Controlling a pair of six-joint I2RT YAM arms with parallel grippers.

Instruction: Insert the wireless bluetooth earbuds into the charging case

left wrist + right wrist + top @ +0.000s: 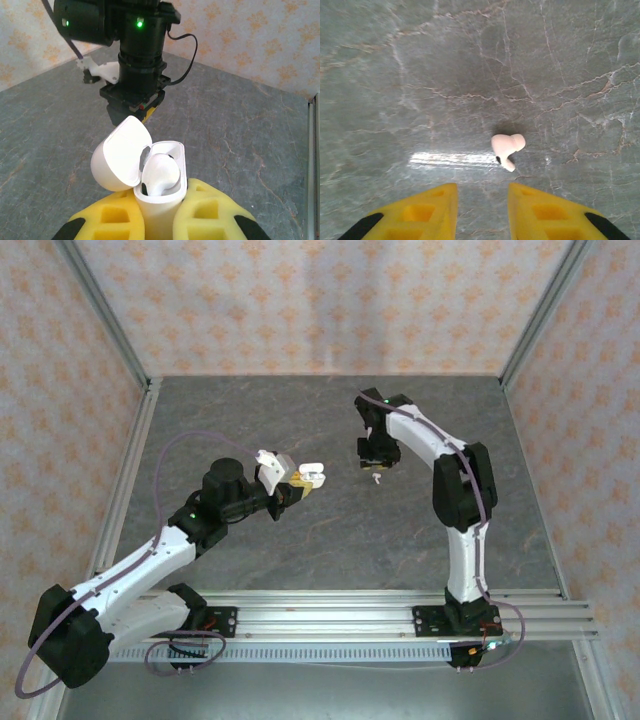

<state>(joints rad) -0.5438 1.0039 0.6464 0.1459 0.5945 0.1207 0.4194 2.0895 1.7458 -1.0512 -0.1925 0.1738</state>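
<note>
My left gripper (159, 210) is shut on a white charging case (160, 200), also seen from above as the case (311, 476), held upright with its lid (120, 155) hinged open to the left. One white earbud (161, 174) sits in the case's near slot. A second white earbud (507, 148) lies on the grey table, seen from above as the earbud (376, 479). My right gripper (482, 210) hovers open just above it, and the earbud lies slightly ahead of the right finger. In the top view the right gripper (376, 458) points down over that earbud.
The grey marbled table (330, 530) is walled by patterned panels. The right arm's wrist (137, 60) looms just beyond the held case in the left wrist view. An aluminium rail (400, 615) runs along the near edge.
</note>
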